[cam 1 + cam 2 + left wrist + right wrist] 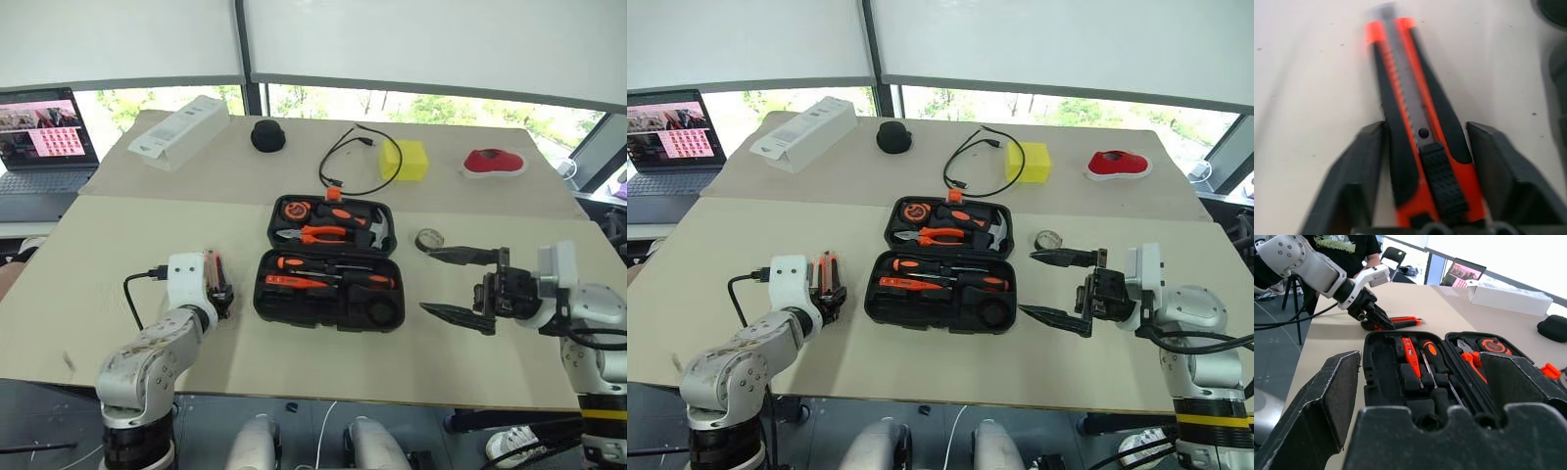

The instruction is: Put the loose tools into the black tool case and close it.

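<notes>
The black tool case (263,294) lies open in the middle of the table. Screwdrivers (333,272) with orange-and-black handles rest in its near half; pliers (323,234), a tape measure and a hammer sit in its far half. Left of the case an orange-and-black utility knife (1415,112) lies flat on the table. My left gripper (1425,125) is shut on the knife, one black finger against each side of its handle. My right gripper (427,281) hovers open just right of the case, pointing toward it, with nothing between its fingers.
Along the far side sit a white long box (179,132), a black round object (267,135), a looped black cable (358,162), a yellow block (404,160) and a red object (493,162). A small tape roll (429,239) lies beside my right gripper. A laptop (39,137) stands far left.
</notes>
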You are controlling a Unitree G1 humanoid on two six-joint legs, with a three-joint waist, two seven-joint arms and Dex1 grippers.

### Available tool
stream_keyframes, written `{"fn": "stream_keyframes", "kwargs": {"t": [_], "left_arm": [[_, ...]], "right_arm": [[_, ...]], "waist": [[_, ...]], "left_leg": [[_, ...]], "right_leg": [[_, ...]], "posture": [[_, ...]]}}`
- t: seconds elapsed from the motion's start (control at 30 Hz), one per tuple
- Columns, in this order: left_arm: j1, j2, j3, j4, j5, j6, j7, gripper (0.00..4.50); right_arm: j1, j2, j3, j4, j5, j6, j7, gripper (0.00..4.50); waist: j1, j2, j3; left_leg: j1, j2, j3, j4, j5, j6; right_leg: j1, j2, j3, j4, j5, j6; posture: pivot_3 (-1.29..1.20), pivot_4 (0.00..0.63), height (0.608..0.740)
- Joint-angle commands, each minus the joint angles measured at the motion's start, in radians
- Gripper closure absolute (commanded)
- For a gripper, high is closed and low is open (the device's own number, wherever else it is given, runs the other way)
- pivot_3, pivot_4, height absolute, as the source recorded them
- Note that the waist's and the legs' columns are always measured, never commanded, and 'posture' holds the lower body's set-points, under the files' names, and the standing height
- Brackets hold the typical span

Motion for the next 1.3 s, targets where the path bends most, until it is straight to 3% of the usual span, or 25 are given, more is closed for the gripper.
{"fn": "stream_keyframes", "kwargs": {"t": [0.03, 0.13, 0.23, 0.37, 0.5, 0.6, 0.8, 1.03, 1.3], "left_arm": [[0.033, 0.05, 0.058, 0.013, 0.001, -0.153, -0.118, 2.74], [0.055, 0.158, 0.12, 0.041, -0.041, -0.379, -0.378, 2.74], [0.067, 0.324, 0.096, 0.109, -0.082, -0.587, -0.754, 2.74], [-0.04, 0.514, -0.028, 0.187, -0.151, -0.641, -1.152, 2.74], [-0.252, 0.59, -0.278, 0.294, -0.025, -0.782, -1.435, 2.74], [-0.402, 0.548, -0.448, 0.426, 0.132, -0.895, -1.488, 2.74], [-0.561, 0.445, -0.597, 0.655, 0.315, -1.083, -1.524, 2.74], [-0.608, 0.375, -0.64, 0.75, 0.379, -1.099, -1.537, 2.74], [-0.616, 0.363, -0.655, 0.781, 0.406, -1.087, -1.582, 2.74]], "right_arm": [[0.021, -0.019, -0.046, -0.014, 0.017, 0.001, 0.006, 0.0], [0.054, -0.021, -0.064, -0.027, 0.014, 0.0, -0.004, 0.0], [0.093, -0.031, -0.092, -0.036, 0.011, -0.001, -0.012, 0.0], [0.153, -0.058, -0.128, -0.021, -0.024, -0.043, 0.0, 0.0], [0.217, -0.072, -0.17, -0.008, -0.044, -0.065, -0.004, 0.0], [0.259, -0.068, -0.184, -0.04, -0.044, -0.057, -0.017, 0.0], [0.304, -0.045, -0.185, -0.114, -0.029, -0.043, -0.064, 0.0], [0.337, -0.028, -0.187, -0.172, -0.016, -0.028, -0.105, 0.0], [0.327, -0.034, -0.18, -0.173, -0.011, -0.021, -0.121, 0.0]], "waist": [[-0.002, 0.0, 0.0], [-0.003, -0.002, 0.001], [-0.002, -0.003, 0.002], [0.01, -0.001, 0.002], [0.022, -0.001, 0.003], [0.02, 0.0, 0.003], [0.003, 0.0, 0.003], [0.006, -0.001, 0.003], [0.01, 0.0, 0.003]], "left_leg": [[0.0, 0.0, 0.0, 0.0, 0.0, 0.0], [-0.002, 0.001, 0.0, 0.0, 0.0, 0.0], [-0.006, 0.002, 0.001, 0.0, 0.0, -0.001], [-0.006, 0.002, 0.004, 0.0, 0.0, 0.0], [-0.008, 0.001, 0.009, 0.0, 0.0, 0.0], [-0.008, 0.001, 0.009, 0.0, 0.0, 0.0], [-0.01, 0.001, 0.008, 0.0, 0.0, 0.001], [-0.015, 0.001, 0.007, 0.001, 0.0, 0.001], [-0.015, 0.001, 0.007, 0.003, 0.0, 0.001]], "right_leg": [[0.0, 0.0, 0.0, 0.0, 0.0, 0.0], [-0.002, 0.0, 0.0, 0.0, 0.0, 0.0], [-0.006, 0.001, -0.002, 0.0, -0.001, -0.002], [-0.005, -0.002, -0.002, -0.003, -0.001, -0.002], [-0.006, 0.0, -0.003, -0.005, -0.001, -0.001], [-0.005, 0.001, -0.002, -0.005, -0.001, 0.0], [-0.007, 0.003, 0.0, -0.005, -0.001, 0.0], [-0.01, 0.003, -0.001, -0.004, -0.001, 0.002], [-0.011, 0.003, -0.001, -0.002, -0.001, 0.002]], "posture": [[0.0, 0.15, 0.74], [0.0, 0.15, 0.74], [0.0, 0.15, 0.74], [0.0, 0.15, 0.74], [0.0, 0.15, 0.74], [0.0, 0.15, 0.74], [0.0, 0.15, 0.74], [0.0, 0.15, 0.74], [0.0, 0.15, 0.74]]}}
